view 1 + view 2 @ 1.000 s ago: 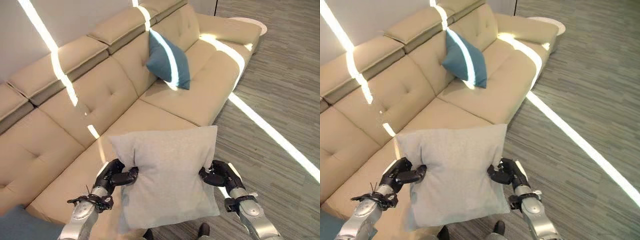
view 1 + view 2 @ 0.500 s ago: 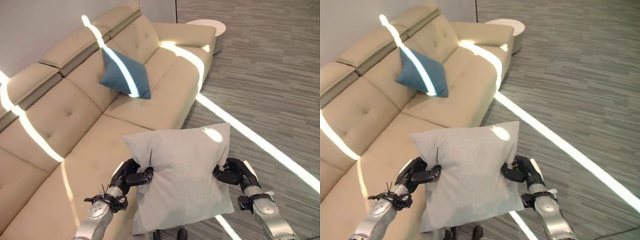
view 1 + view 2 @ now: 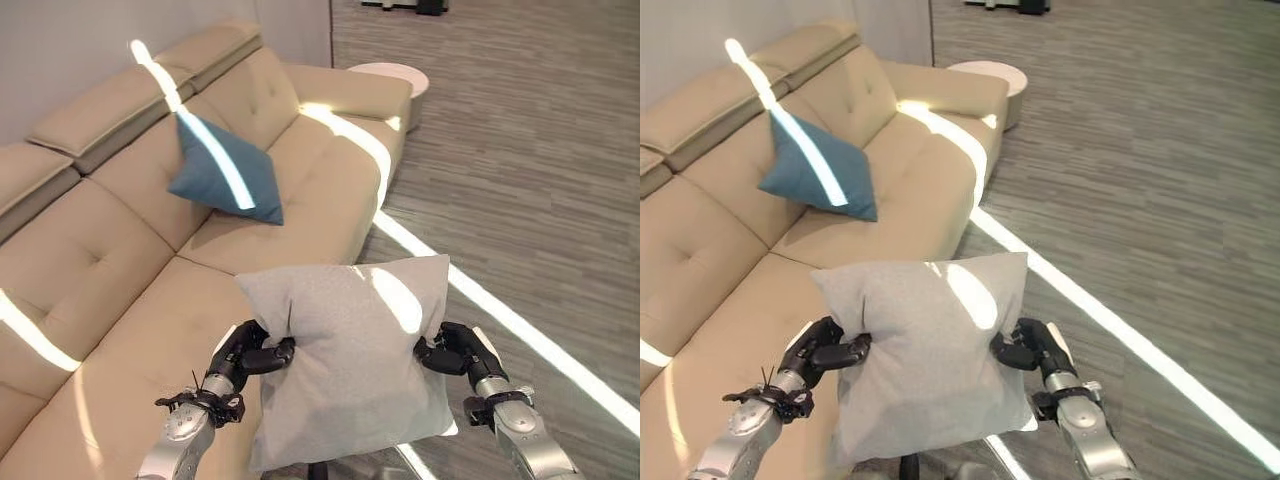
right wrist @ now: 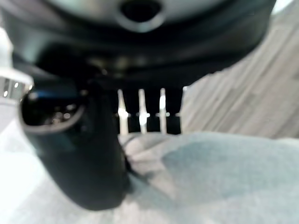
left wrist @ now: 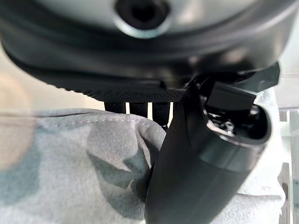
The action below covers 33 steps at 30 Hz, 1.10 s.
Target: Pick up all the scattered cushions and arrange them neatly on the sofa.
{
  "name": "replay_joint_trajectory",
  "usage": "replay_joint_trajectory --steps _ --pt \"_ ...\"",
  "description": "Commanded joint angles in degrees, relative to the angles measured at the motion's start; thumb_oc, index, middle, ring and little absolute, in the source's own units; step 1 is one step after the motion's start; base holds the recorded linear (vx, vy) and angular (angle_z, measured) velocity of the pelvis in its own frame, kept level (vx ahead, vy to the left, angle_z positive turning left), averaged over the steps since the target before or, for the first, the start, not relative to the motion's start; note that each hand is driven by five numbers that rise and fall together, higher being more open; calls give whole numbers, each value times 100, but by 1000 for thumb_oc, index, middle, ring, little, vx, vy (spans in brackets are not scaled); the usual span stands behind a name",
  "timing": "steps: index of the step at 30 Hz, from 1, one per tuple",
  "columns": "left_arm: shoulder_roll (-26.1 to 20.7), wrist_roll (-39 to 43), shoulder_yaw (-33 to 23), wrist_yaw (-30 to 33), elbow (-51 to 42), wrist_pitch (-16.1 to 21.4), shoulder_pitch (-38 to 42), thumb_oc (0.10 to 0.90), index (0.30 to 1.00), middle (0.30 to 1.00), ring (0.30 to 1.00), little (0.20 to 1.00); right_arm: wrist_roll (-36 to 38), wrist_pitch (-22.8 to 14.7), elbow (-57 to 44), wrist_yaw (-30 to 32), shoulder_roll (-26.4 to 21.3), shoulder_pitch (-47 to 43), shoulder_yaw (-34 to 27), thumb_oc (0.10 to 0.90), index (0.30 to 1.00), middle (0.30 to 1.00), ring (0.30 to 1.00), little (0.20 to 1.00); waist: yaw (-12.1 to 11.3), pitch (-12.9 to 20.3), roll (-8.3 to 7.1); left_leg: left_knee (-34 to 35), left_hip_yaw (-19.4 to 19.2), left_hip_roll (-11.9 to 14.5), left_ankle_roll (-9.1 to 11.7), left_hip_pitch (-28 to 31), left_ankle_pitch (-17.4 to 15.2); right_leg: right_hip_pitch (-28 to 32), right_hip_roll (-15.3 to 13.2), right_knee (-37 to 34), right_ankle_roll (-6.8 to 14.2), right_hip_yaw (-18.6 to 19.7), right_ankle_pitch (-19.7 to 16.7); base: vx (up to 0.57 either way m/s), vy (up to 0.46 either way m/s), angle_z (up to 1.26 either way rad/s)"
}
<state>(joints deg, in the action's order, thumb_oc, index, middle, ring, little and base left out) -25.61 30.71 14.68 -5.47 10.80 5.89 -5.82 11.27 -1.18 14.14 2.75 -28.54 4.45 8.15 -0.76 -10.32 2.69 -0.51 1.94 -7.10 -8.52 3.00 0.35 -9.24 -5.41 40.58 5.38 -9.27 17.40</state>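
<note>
The grey cushion point(image 3: 350, 360) hangs between the left hand point(image 3: 245, 355) and the right hand point(image 3: 455, 350), fingers pinched tight on its 2 side edges. Keep both pinches even and lower it flat. Past the fingers lie the tan sofa point(image 3: 110, 270), a blue cushion point(image 3: 222, 180) and striped floor point(image 3: 520, 180).

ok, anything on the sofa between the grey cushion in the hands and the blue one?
Nothing: in the left eye view, bare beige sofa seat separates the grey cushion, pinched by left robot hand and right robot hand, from the blue cushion.
</note>
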Motion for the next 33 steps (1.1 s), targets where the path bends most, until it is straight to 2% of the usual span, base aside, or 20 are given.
replay_joint_trajectory --steps 1,4,5,6,7,11,12,13,16,20,23,24,25,28,29,31,32,33 --pt "239 117 65 -245 -1035 680 562 400 300 300 300 300 -15 -815 -1138 -494 317 -763 441 400 300 300 300 300 -180 370 11 -609 -120 363 499 -124 -771 428 33 -2066 137 204 -967 192 -81 64" --pt "323 125 132 -254 -931 691 634 400 300 300 300 300 64 -868 -1057 -397 290 -725 385 400 300 300 300 300 20 356 -53 -458 194 319 590 104 -829 186 389 -3207 89 1045 -1265 221 -133 92" --pt "332 127 140 -239 -909 708 649 400 300 300 300 300 53 -861 -1047 -385 276 -726 379 400 300 300 300 300 59 341 -79 -418 278 315 640 171 -840 107 423 -3335 120 1200 -1401 225 -181 108" --pt "339 157 140 -285 -899 723 637 400 300 300 300 300 32 -846 -1068 -389 251 -708 361 400 300 300 300 300 90 356 -110 -345 390 326 681 282 -880 151 418 -3447 136 1181 -1526 191 -188 66" --pt "346 139 155 -326 -872 721 614 400 300 300 300 300 18 -856 -1064 -393 230 -684 351 400 300 300 300 300 98 388 -135 -369 433 318 683 301 -933 256 348 -3605 114 1142 -1579 205 -207 88" --pt "462 249 188 -363 -792 677 615 400 300 300 300 300 92 -930 -1070 -352 164 -575 245 400 300 300 300 300 129 439 -203 -804 306 526 1007 88 -905 744 253 -4008 -17 740 -1600 117 -190 93" --pt "462 249 188 -363 -792 676 617 400 300 300 300 300 93 -933 -1068 -353 164 -577 244 400 300 300 300 300 144 435 -200 -838 321 526 1010 71 -920 752 253 -4017 -17 724 -1602 22 -147 94" --pt "515 298 182 -339 -750 691 649 400 300 300 300 300 138 -952 -1074 -296 118 -601 238 400 300 300 300 300 153 370 -241 -1258 46 637 1072 -168 -870 913 202 -4059 -84 507 -1543 0 -99 71" --pt "550 325 190 -347 -696 680 644 400 300 300 300 300 106 -958 -1070 -231 84 -564 172 400 300 300 300 300 212 329 -270 -1263 -503 907 1038 -222 -868 1162 196 -4137 -149 200 -1378 28 -83 48" --pt "546 268 275 -356 -661 656 756 400 300 300 300 300 73 -964 -1161 -129 79 -444 -59 400 300 300 300 300 339 374 -352 -927 -973 914 979 -405 -713 1366 139 -4305 -126 -240 -1303 49 -24 81" --pt "532 238 336 -336 -688 639 892 400 300 300 300 300 -67 -959 -1202 -1 24 -489 -131 400 300 300 300 300 377 324 -431 -1036 -1435 955 1019 -1019 -423 1476 109 -4349 -132 -462 -1236 50 30 76" --pt "513 225 340 -320 -712 653 923 400 300 300 300 300 -78 -937 -1208 24 18 -524 -128 400 300 300 300 300 348 290 -456 -1074 -1491 981 1049 -1182 -319 1468 108 -4328 -154 -482 -1234 128 118 83" --pt "453 152 290 -303 -783 646 897 400 300 300 300 300 -66 -928 -1211 -17 67 -571 -89 400 300 300 300 300 285 315 -449 -845 -1355 937 1015 -1014 -391 1541 146 -4278 -110 -527 -1178 110 109 61" --pt "420 159 266 -325 -826 607 830 400 300 300 300 300 -59 -915 -1205 -42 135 -557 -97 400 300 300 300 300 264 395 -511 -755 -1280 904 965 -950 -371 1596 116 -4189 -87 -576 -1100 162 138 1" --pt "376 159 185 -334 -856 583 773 400 300 300 300 300 -70 -899 -1192 -61 214 -573 -62 400 300 300 300 300 204 470 -564 -697 -1314 860 877 -880 -439 1606 46 -4034 -42 -543 -1021 156 142 -1" --pt "352 138 158 -341 -887 585 729 400 300 300 300 300 -76 -895 -1188 -89 254 -569 -56 400 300 300 300 300 165 479 -579 -681 -1350 840 825 -826 -478 1584 -15 -3863 -5 -546 -960 117 175 -2" --pt "315 151 84 -348 -919 583 692 400 300 300 300 300 -116 -890 -1159 -107 296 -633 -29 400 300 300 300 300 97 482 -562 -626 -1382 793 730 -709 -565 1477 -171 -3459 117 -561 -927 94 187 -7" --pt "314 151 82 -348 -921 582 691 400 300 300 300 300 -116 -891 -1157 -107 297 -635 -27 400 300 300 300 300 94 482 -565 -622 -1387 791 728 -706 -564 1470 -176 -3447 119 -555 -920 92 186 -15"
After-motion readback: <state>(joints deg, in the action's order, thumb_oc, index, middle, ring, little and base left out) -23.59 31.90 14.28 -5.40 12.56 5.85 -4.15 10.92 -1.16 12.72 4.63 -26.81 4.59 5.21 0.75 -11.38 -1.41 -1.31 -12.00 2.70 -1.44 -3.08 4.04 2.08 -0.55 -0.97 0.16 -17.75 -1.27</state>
